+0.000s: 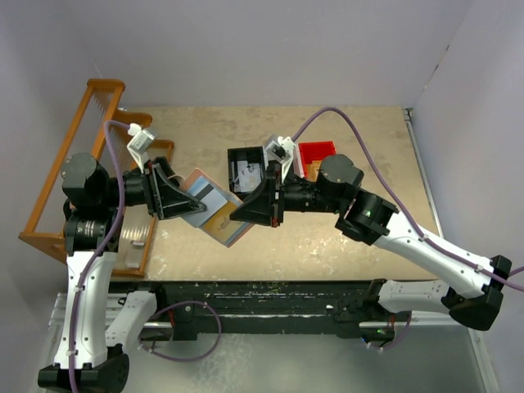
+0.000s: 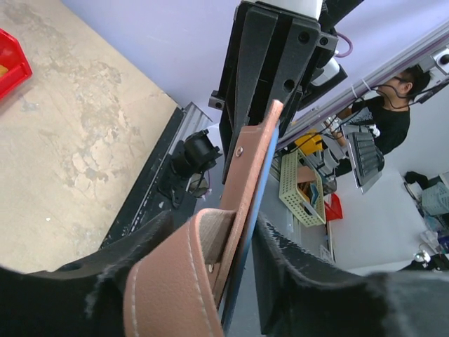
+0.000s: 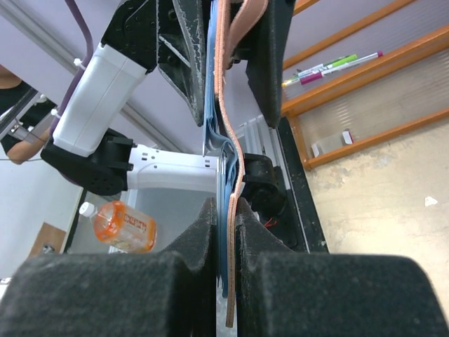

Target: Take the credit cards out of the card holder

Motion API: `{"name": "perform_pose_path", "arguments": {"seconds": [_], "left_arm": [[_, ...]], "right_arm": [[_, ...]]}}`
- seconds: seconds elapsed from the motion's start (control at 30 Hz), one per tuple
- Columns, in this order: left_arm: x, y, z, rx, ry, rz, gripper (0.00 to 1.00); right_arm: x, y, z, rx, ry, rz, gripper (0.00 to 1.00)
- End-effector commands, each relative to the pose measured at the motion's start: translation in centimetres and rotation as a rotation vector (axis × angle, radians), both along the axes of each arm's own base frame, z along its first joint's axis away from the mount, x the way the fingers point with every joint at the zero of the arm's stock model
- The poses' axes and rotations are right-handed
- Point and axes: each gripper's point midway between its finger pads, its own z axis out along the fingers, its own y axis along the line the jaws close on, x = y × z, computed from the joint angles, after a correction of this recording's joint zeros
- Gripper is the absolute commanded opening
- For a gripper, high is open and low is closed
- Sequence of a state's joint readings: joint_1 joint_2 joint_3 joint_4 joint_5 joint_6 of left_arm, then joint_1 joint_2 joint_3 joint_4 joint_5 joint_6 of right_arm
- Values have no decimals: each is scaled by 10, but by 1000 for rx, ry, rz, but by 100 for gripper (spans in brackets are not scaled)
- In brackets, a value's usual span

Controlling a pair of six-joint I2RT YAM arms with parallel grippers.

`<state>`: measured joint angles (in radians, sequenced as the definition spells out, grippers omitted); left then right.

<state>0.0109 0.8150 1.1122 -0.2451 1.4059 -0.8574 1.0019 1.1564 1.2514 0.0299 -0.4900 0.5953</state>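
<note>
Leather card holder (image 1: 225,229) clamped by right gripper (image 1: 239,214); left gripper (image 1: 190,202), grip indeterminate, should pinch 1 credit card (image 1: 209,196) and pull straight.

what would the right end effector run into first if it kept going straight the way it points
It pinches the wallet; straight on along it, the left end effector facing it at the wallet's far end looks first in line, though the gap is hard to judge.

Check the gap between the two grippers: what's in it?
The card holder, spread open, bridges the stretch from the left gripper to the right gripper. It is clearest in the top view; both wrist views show it edge-on.
</note>
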Motion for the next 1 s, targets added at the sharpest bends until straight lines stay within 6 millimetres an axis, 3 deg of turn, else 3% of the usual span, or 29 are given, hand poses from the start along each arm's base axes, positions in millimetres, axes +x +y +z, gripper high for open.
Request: {"name": "perform_pose_path", "arguments": {"seconds": [0.0,0.2,0.5,0.77,0.83,0.97], "left_arm": [[4,0,4,3,-63,49,55],[5,1,2,9,-78,66,56],[5,1,-2,19,-84,57,26],[4,1,1,19,-88,40,11],[5,1,0,19,-83,38,10],[8,1,-5,19,-51,37,7]], "right_arm": [[-11,-4,23,75,-32,48,0],[-4,-5,17,53,-6,22,0],[2,-11,8,37,13,14,0],[7,-4,2,12,16,62,0],[11,-2,2,6,9,72,7],[23,-1,-3,-25,5,79,32]]}}
